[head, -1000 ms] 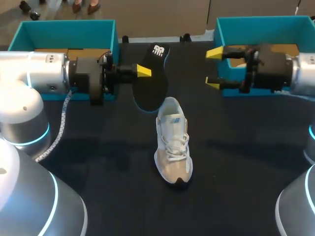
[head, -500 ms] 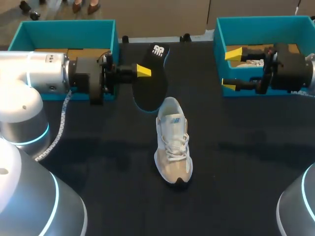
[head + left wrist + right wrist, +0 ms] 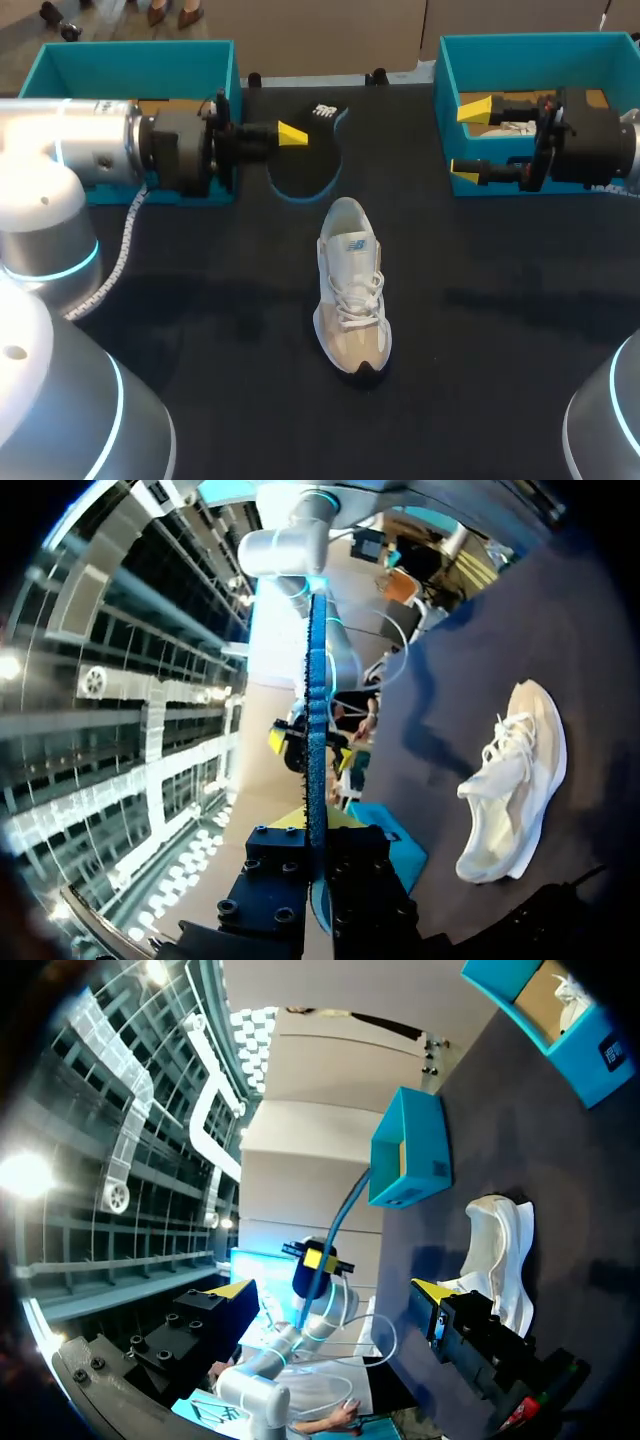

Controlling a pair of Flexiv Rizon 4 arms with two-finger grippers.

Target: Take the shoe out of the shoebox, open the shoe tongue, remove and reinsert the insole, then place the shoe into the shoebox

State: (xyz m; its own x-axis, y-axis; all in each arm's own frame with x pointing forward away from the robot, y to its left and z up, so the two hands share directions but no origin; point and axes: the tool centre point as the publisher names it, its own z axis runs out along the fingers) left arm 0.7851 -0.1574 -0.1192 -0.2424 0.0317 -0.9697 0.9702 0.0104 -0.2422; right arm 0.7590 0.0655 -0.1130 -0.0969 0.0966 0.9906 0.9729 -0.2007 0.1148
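**Black table (image 3: 200, 330), teal box at each far corner: insole out, shoe waiting in the open.**

The shoe (image 3: 350, 290) stands alone mid-table, toe toward the robot and heel toward the far edge, well apart from the left shoebox (image 3: 140, 55) and the right shoebox (image 3: 530, 45). This likely keeps its mouth reachable from either side. The left hand (image 3: 291, 134) pinches the dark insole (image 3: 305, 165), which the left wrist view shows edge-on between its fingers (image 3: 316, 730), just beyond the heel and above the table. I judge it is held ready for reinsertion. The right hand (image 3: 468, 142) hangs spread and empty at the right shoebox's near corner, leaving bare table all round the shoe. The box walls are the only nearby edges to snag.
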